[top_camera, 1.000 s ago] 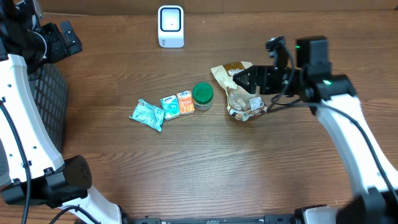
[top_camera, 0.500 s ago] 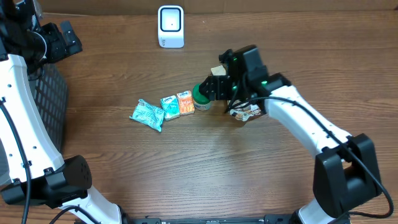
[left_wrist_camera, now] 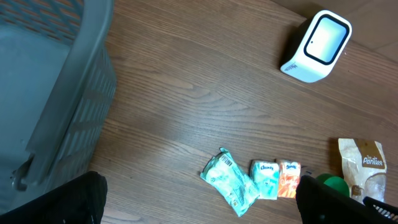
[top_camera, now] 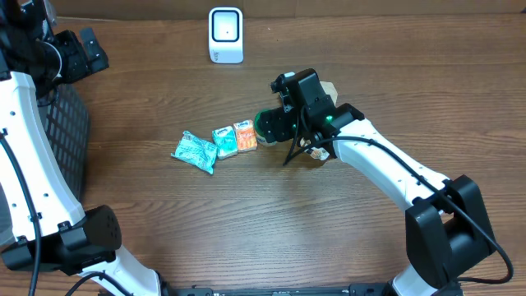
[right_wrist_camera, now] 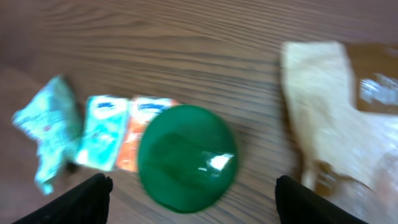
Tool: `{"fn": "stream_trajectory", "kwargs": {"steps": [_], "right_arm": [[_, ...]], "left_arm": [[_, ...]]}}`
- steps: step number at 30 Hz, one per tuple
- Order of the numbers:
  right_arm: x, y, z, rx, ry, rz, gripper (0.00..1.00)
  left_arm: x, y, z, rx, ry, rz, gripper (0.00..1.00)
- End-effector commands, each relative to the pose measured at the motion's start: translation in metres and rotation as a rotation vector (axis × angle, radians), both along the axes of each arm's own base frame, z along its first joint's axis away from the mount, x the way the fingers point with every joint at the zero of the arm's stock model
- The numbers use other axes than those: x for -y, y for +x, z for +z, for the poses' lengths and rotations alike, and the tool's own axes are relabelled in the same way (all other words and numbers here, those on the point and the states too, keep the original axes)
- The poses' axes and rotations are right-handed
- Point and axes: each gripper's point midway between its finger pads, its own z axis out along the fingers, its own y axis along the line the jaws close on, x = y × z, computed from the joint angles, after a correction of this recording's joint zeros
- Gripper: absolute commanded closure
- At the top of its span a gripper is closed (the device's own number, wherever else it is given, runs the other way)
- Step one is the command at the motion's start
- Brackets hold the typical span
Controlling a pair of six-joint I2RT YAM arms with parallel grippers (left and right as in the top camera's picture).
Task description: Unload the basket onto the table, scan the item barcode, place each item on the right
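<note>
No item seemed scanned yet: the right tool [right_wrist_camera: 191,182] hung open and empty above the green-lidded jar [right_wrist_camera: 186,155], which lay well apart from the scanner [top_camera: 226,34], and the left tool [left_wrist_camera: 199,180] was also open and empty.

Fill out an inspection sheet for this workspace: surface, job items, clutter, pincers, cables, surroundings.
Surface: wooden table, bare grain, no spills seen.
Job's things: scanner, white, near the far edge. In a row from left to right: teal packet, teal carton, orange carton, green-lidded jar, beige bag.
Clutter: grey basket at the left edge; nothing else seen.
Pincers: left pincer open, high over the table, empty. Right pincer open above the jar, holding nothing.
Cables: black cable hangs in a loop from the right arm, beside the jar and bag.
Surroundings: nothing seen.
</note>
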Motion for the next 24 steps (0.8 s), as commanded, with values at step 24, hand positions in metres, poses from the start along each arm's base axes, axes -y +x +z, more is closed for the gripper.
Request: {"fn": "stream_trajectory", "kwargs": {"steps": [24], "right_arm": [[0.099,-0.046,-0.075,-0.386,-0.223,-0.426,0.52]], "left_arm": [[0.002,0.000,0.003,0.010,0.003,-0.022,0.00]]}}
